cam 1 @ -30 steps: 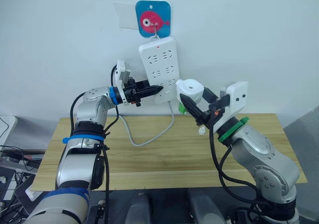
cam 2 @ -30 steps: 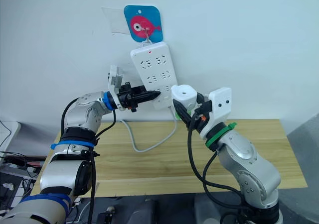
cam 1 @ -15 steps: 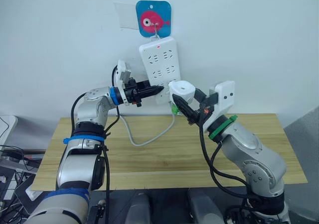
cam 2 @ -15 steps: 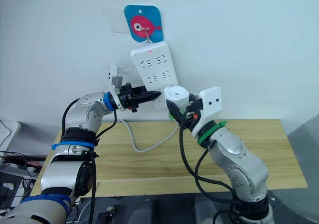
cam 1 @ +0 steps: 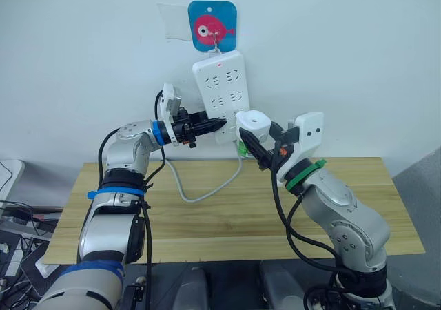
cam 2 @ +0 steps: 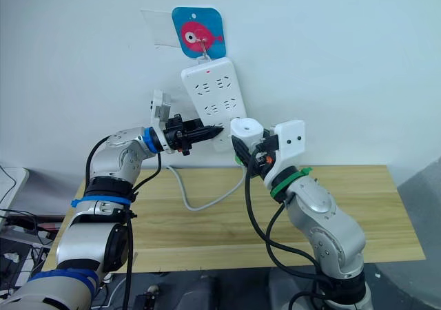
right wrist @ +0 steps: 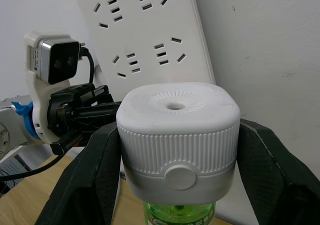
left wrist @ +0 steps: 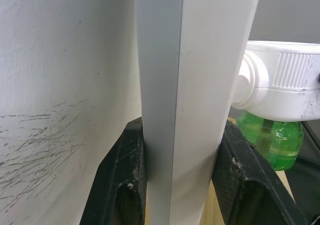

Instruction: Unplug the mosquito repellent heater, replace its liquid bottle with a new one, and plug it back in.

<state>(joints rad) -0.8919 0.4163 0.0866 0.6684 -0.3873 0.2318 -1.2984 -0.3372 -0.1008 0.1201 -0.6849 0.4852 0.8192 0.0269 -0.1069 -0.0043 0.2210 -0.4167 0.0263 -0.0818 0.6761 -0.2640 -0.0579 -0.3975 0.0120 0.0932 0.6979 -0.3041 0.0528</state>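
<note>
Light wood table [cam 1: 227, 213] against a plain white wall [cam 1: 344, 62]. On the wall a blue square hook plate w/ pink fish [cam 1: 211, 25], and hanging from it a tall white power strip [cam 1: 222, 93], slightly tilted, its white cord [cam 1: 207, 186] looping down onto the tabletop. Cables and clutter on the floor at far left [cam 1: 14, 220].

Mosquito repellent heater [right wrist: 177, 135]: white, rounded-square body, ribbed band around the side, round vent ring w/ centre hole on its face, small round button on the front. Green liquid bottle [right wrist: 179, 216] screwed in below. It's up in the air, just beside the strip's lower right edge, well above the table; prongs not visible.

Right gripper [cam 1: 253, 145] clamps the heater, one black finger each side of the body. Left gripper [cam 1: 210, 125] is closed on the strip's lower left edge; in the left wrist view its fingers [left wrist: 120, 185] pinch front and back of the strip, heater and bottle seen past it.
</note>
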